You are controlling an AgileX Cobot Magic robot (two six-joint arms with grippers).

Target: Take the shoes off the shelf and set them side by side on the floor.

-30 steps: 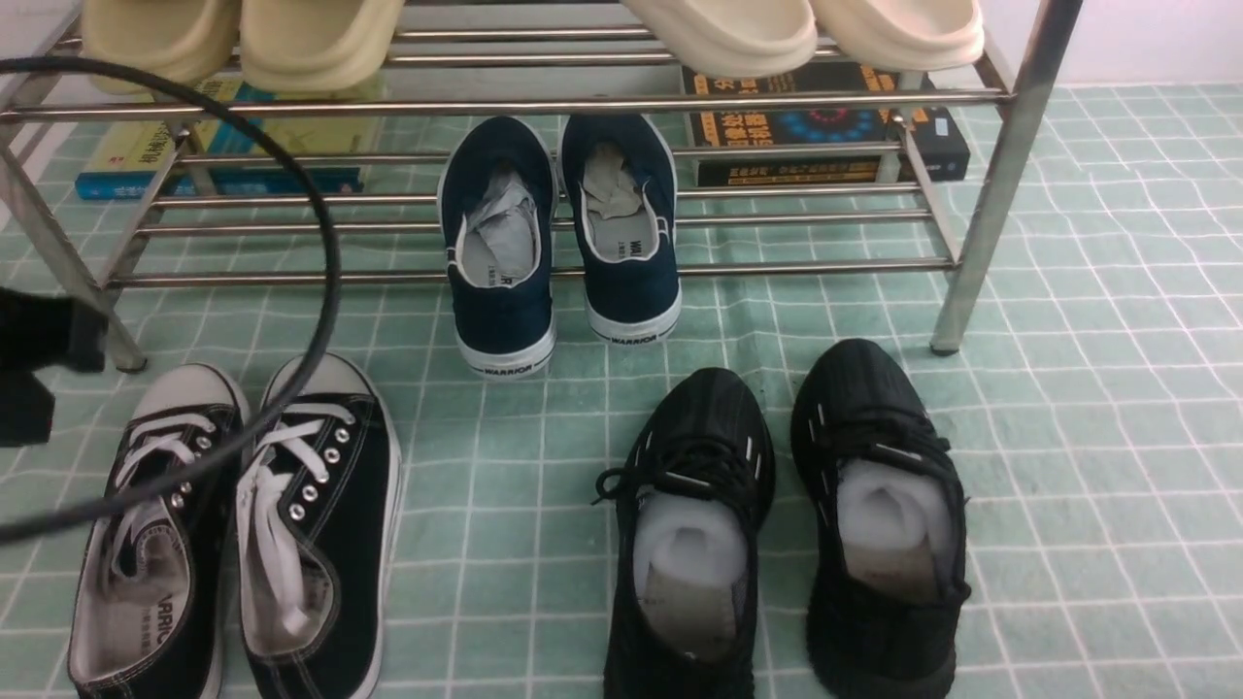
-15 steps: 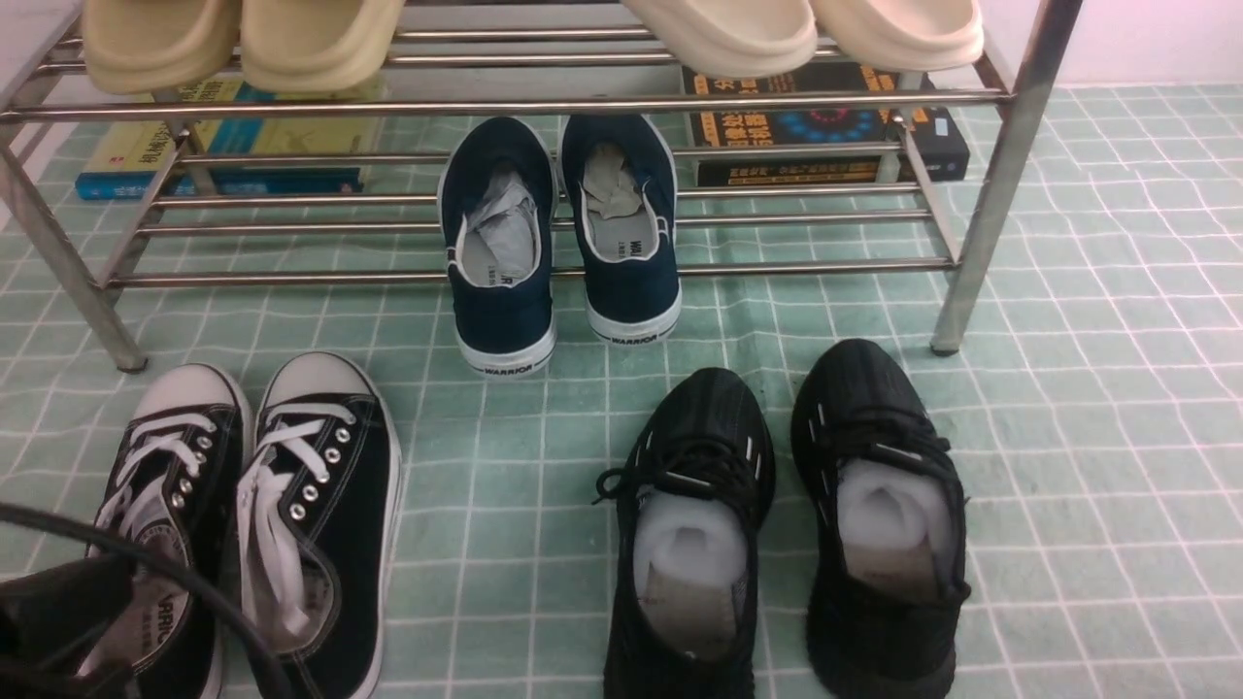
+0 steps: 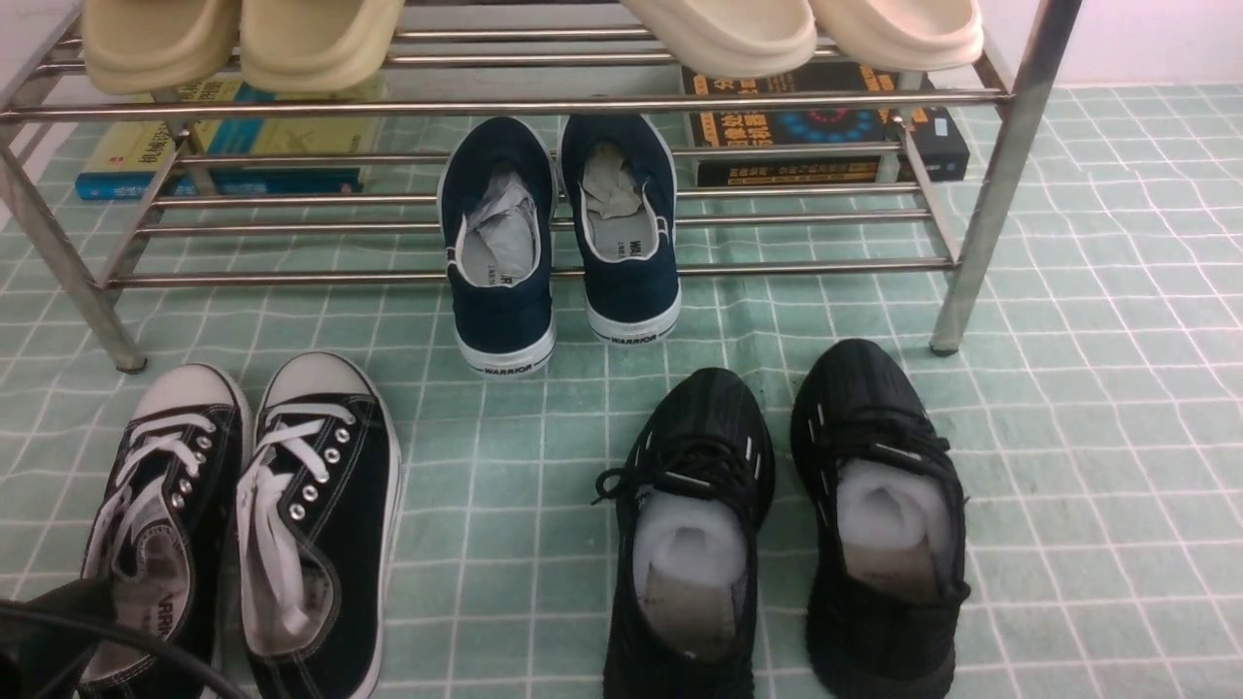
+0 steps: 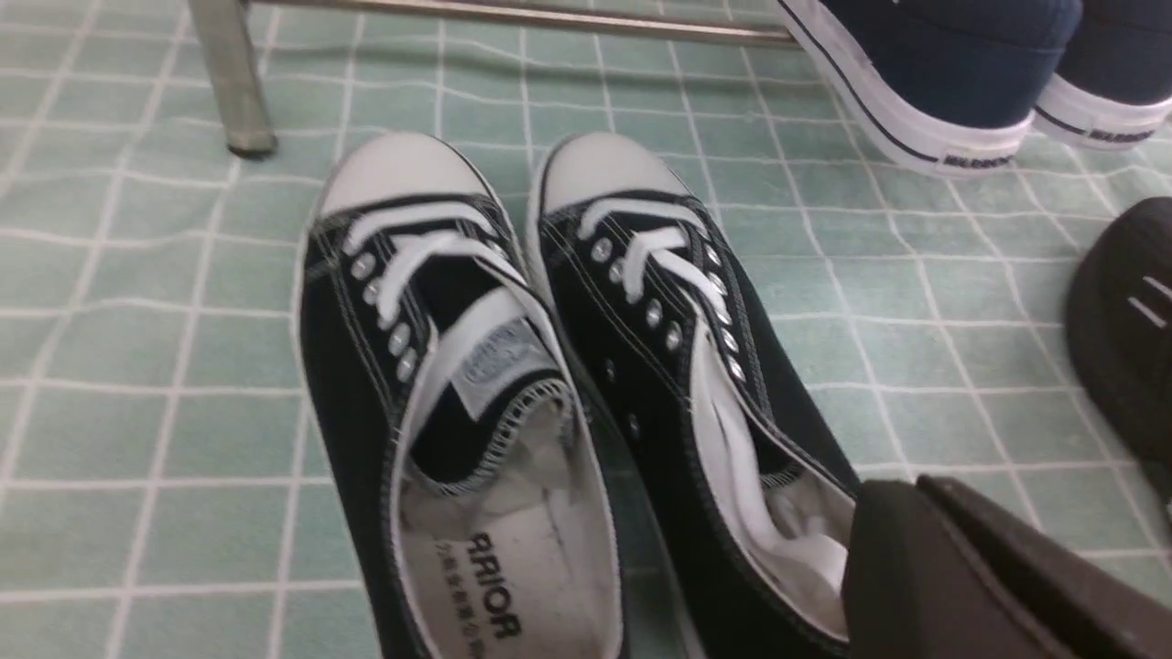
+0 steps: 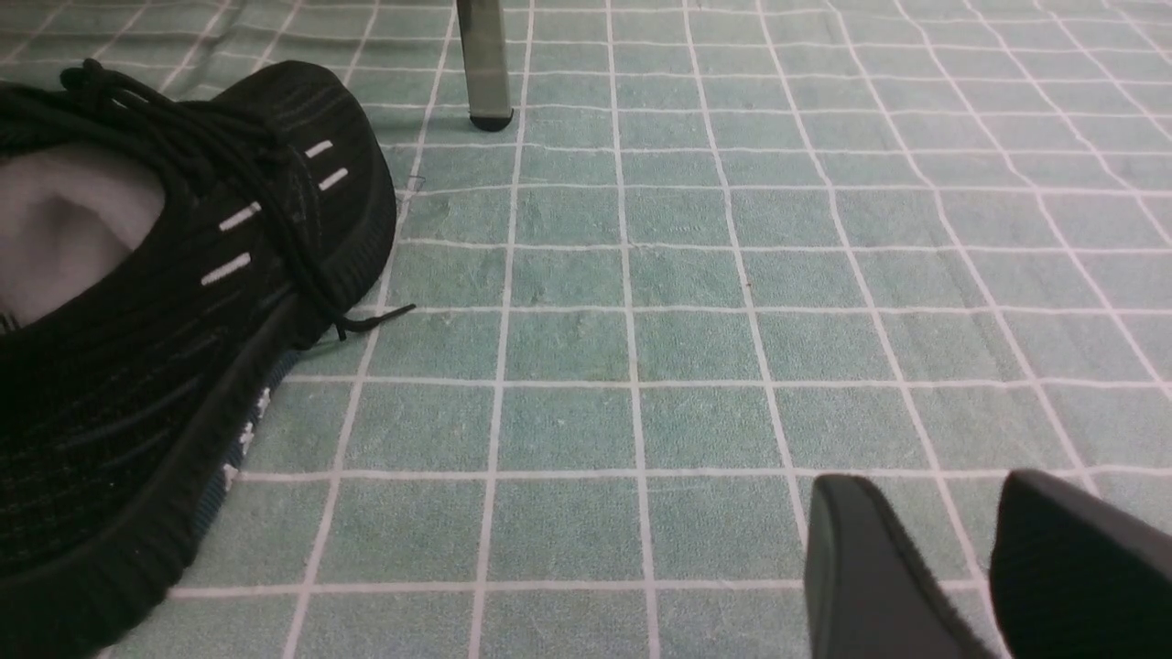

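Front view: black canvas sneakers (image 3: 320,505), white laces and toe caps, sit side by side on the pale green gridded floor (image 3: 524,544), toes toward the steel-tube shelf (image 3: 544,105), near its left leg. Left gripper (image 4: 925,494) pressed closed, nothing between its fingers; overlaps the sneakers' heel end in its wrist view, contact unclear. Right gripper (image 5: 934,485) parted, a gap between its fingertips, empty. Navy slip-ons (image 3: 500,262) rest on the lower tier, heels outward. All-black trainers (image 3: 879,515) stand on the floor, well apart from the sneakers. Cream clogs (image 3: 719,34) on the upper tier.
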